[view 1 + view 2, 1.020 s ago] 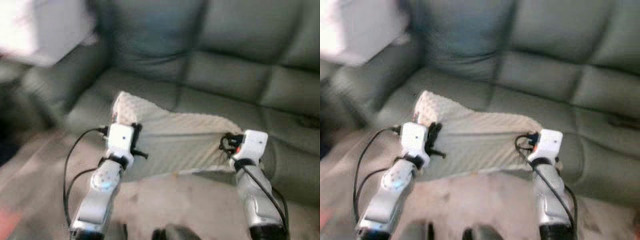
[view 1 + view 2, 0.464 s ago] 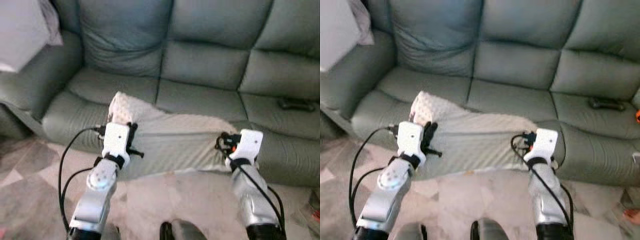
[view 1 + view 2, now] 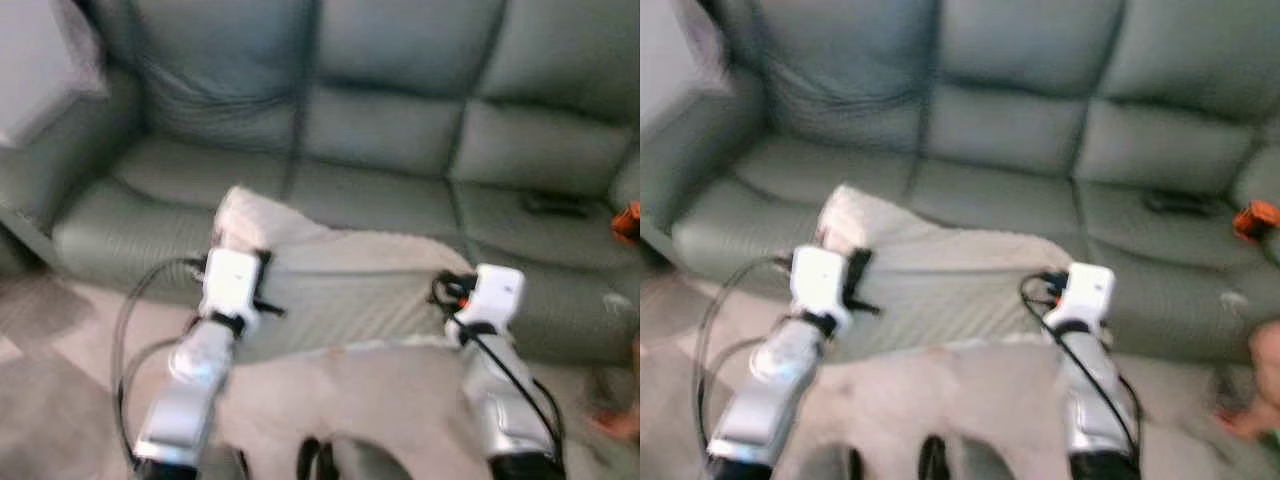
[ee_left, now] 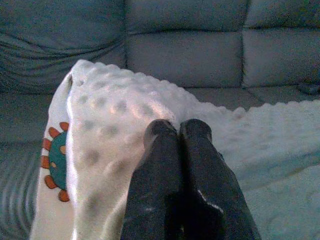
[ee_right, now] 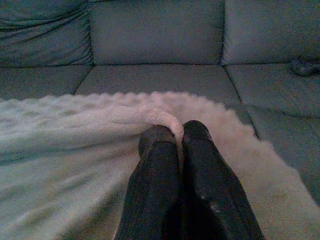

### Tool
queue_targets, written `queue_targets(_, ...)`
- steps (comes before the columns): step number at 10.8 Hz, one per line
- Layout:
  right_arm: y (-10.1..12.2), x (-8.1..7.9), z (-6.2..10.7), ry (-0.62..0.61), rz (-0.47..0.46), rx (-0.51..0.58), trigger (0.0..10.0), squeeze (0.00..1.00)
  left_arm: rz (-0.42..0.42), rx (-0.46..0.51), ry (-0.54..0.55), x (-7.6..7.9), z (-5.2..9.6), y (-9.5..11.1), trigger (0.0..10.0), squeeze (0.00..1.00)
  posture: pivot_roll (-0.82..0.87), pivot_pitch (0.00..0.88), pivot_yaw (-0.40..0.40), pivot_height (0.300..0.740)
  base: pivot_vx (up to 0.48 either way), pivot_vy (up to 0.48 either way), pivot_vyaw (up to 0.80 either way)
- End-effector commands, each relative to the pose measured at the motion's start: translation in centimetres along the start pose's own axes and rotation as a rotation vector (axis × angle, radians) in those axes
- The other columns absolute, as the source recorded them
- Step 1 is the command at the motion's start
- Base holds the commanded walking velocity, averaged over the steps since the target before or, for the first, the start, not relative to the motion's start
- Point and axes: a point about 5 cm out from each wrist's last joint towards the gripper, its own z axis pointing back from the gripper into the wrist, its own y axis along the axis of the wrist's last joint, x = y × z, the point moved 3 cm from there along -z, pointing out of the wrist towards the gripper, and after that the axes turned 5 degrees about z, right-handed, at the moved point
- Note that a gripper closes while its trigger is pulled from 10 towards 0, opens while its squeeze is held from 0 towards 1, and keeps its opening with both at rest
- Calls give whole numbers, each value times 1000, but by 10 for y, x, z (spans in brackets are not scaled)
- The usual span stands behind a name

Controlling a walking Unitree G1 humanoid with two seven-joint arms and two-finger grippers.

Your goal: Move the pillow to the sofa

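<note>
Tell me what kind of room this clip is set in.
Most likely a home living room: a grey-green leather sofa with several seat cushions, a pale tiled floor before it, and a white dimpled pillow that both grippers hold.

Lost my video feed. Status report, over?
Left tool and right tool both shut on pillow. Pillow held stretched between them, over sofa front edge. Dark item on right seat, off the path.

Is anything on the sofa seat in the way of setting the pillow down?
Nothing visible blocks it. Both claws, left and right, pinch the pillow just before the bare seat cushions. A dark object lies far right.
</note>
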Motion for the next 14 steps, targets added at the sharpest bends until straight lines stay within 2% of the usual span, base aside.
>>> queue_targets(1, 7, 14, 1, -46, 14, 23, 10000, 0, -4, 23, -2, 2, -1, 7, 10000, 0, -62, 105, -75, 740, 0, -364, 0)
queue_targets(3, 7, 14, 1, -48, 13, 22, 10000, 0, -7, 20, -7, 3, -1, 6, 10000, 0, -62, 108, -73, 740, 0, -362, 0)
queue_targets(4, 6, 14, 1, -50, 13, 21, 10000, 0, -37, 30, 0, 1, -1, 7, 10000, 0, -62, 109, -74, 740, 0, 0, 0)
queue_targets(5, 7, 15, 2, -51, 21, 29, 10000, 0, -89, 20, 63, -9, -1, 3, 10000, 0, -59, 115, -75, 740, 0, 0, 0)
queue_targets(6, 10, 15, 4, -43, 44, 54, 10000, 0, -76, 15, 132, -23, 2, 0, 10000, 0, -54, 117, -74, 740, 0, 0, 0)
queue_targets(8, 12, 11, 5, -24, 76, 75, 10000, 0, -141, 45, 206, -34, 6, 5, 10000, 0, -45, 122, -70, 740, 0, 0, 0)
queue_targets(9, 8, 7, 7, -23, 66, 59, 10000, 0, -66, 18, 157, -33, 6, 1, 10000, 0, -42, 123, -67, 740, 0, 0, -800)
queue_targets(11, 7, 5, 6, -18, 69, 63, 10000, 0, -53, 35, 117, -30, 5, 4, 10000, 0, -40, 121, -59, 740, 0, 0, -613)
queue_targets(14, 7, 6, 6, -24, 69, 66, 10000, 0, -39, 42, 96, -26, 4, 7, 10000, 0, -42, 121, -53, 740, 264, 0, 0)
